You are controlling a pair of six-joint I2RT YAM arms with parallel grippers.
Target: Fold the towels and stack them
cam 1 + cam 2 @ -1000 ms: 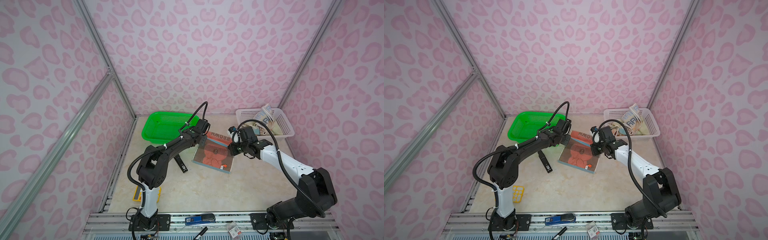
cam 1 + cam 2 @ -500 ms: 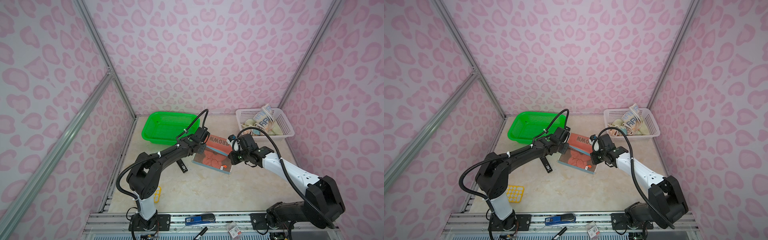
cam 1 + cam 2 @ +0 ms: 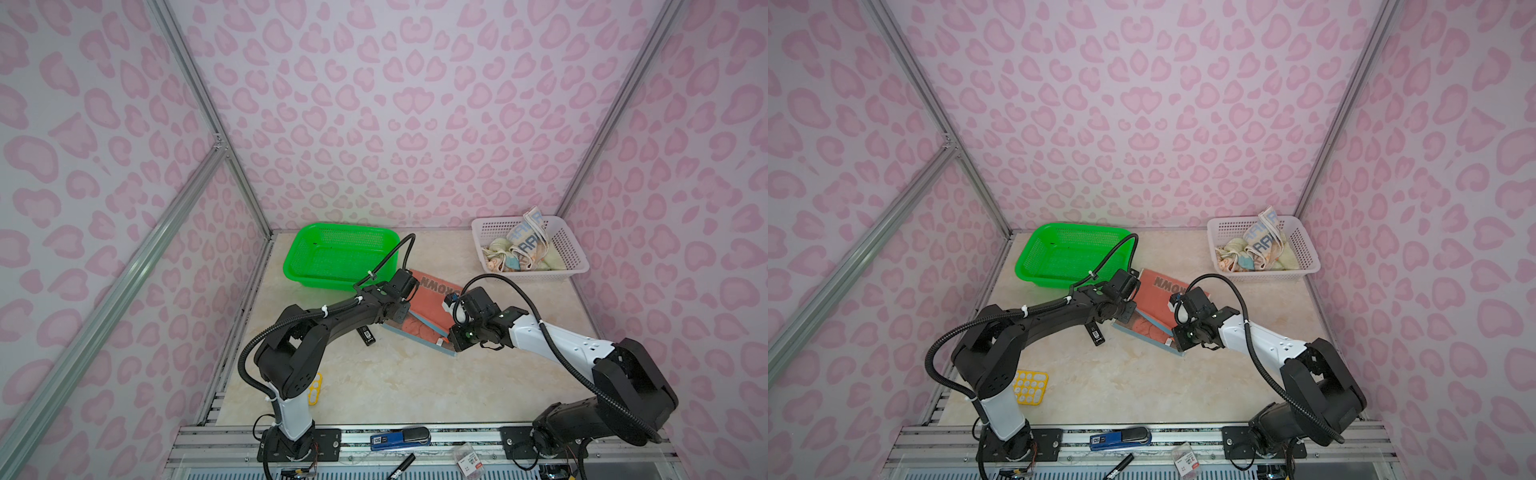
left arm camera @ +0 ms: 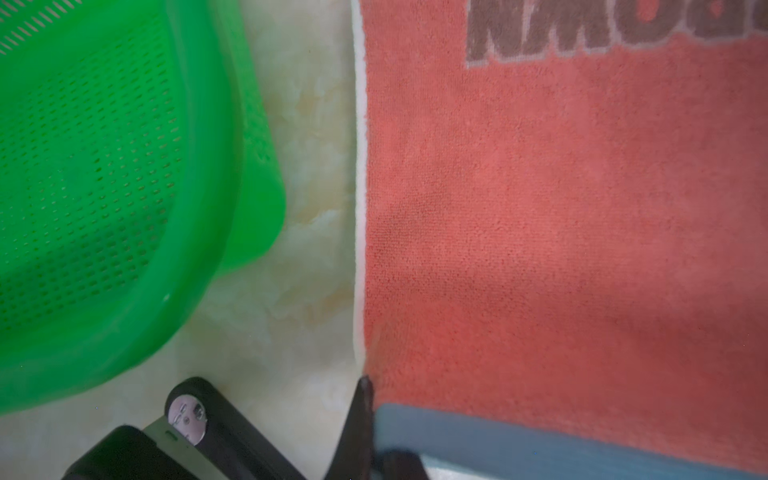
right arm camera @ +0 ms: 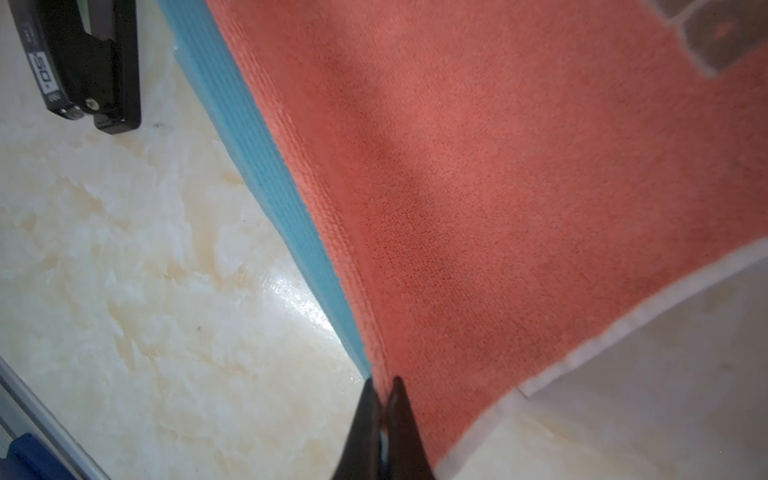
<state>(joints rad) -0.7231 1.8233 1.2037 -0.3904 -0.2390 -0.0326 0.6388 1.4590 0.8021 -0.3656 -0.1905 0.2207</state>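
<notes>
1. While both my arms reach in over the middle of the table (image 3: 415, 386), the rust-red towel (image 3: 428, 303) lies between them, just in front of the green basket (image 3: 324, 280).
2. Left jaws: pinched tight on the towel's near corner on my left. In the left wrist view one dark fingertip (image 4: 359, 419) sits right where the white side hem meets the blue band (image 4: 540, 449) along the edge.
3. Right jaws: closed down to a sliver on the other near corner. The fingertips (image 5: 401, 428) press together, and the red cloth (image 5: 498, 166) fans away from them with the blue band (image 5: 266, 166) running off along one side.
4. Big brown letters show on the towel's far part in both top views (image 3: 1154, 299). The near strip looks paler with red blotches, too small for me to read.
5. Over in the far right corner, the other towels (image 3: 498, 257) sit heaped in the white basket (image 3: 540, 275). The cream lettered towel (image 3: 530, 241) sticks up on top.
6. A small black stapler-like tool (image 3: 365, 334) lies on the table just beside the towel's near left corner, not touching it.
</notes>
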